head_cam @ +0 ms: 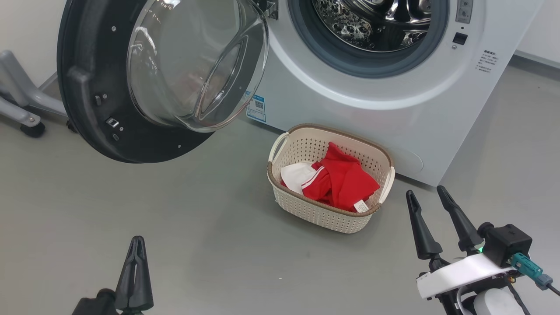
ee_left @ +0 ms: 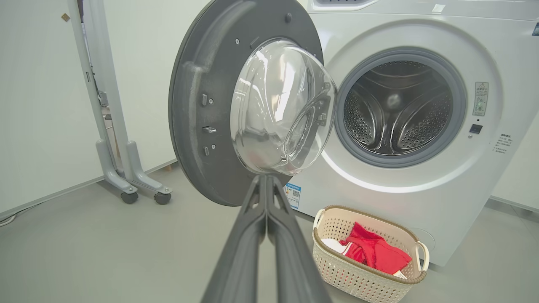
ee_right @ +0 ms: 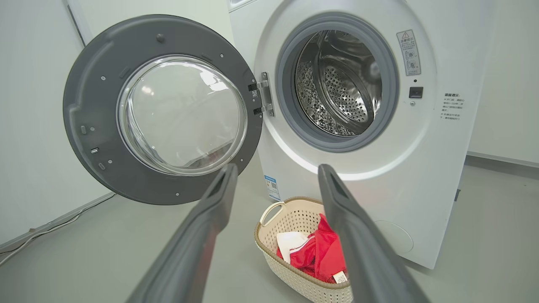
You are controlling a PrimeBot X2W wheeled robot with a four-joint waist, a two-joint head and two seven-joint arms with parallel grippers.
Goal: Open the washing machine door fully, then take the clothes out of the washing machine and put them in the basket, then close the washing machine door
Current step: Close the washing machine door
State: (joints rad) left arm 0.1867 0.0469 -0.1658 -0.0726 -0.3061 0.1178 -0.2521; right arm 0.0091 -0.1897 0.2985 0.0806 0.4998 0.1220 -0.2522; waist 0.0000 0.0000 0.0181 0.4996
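Head view: door (head_cam: 87,87) at 10 o'clock, swung wide open, inner side facing the camera, glass bowl (head_cam: 197,65) bulging out toward the centre. Washer (head_cam: 393,109) at 1 o'clock, mouth open, steel drum (head_cam: 372,17) visible inside the grey ring (head_cam: 372,65). Blue sticker (head_cam: 256,108) low on the washer front, just below the bowl's edge.

Basket (head_cam: 332,218) sits on the grey floor (head_cam: 175,210), just off centre toward 4 o'clock, close in front of the washer but not touching as far as can be told. Clothes (head_cam: 345,179) lie inside the basket: red heap toward its 3 o'clock side, white part at its 9 o'clock side, small white label (head_cam: 361,206) near the rim at 5 o'clock.

Left gripper (head_cam: 138,245) at 7 o'clock, fingers pressed together, holding nothing, over bare floor, well apart from door and basket. Left wrist view: the closed tips line up with the bowl's lower edge, no contact seen.

Right gripper (head_cam: 425,190) at 4 o'clock, fingers spread, empty, near the basket's 3 o'clock handle, not touching it. Right wrist view: the spread fingers frame the basket at 6 o'clock, door at 10 o'clock, drum at 1 o'clock, hinge (ee_right: 263,99) between the two.

Grey wheeled stand (head_cam: 26,109) at 9 o'clock, behind the door.
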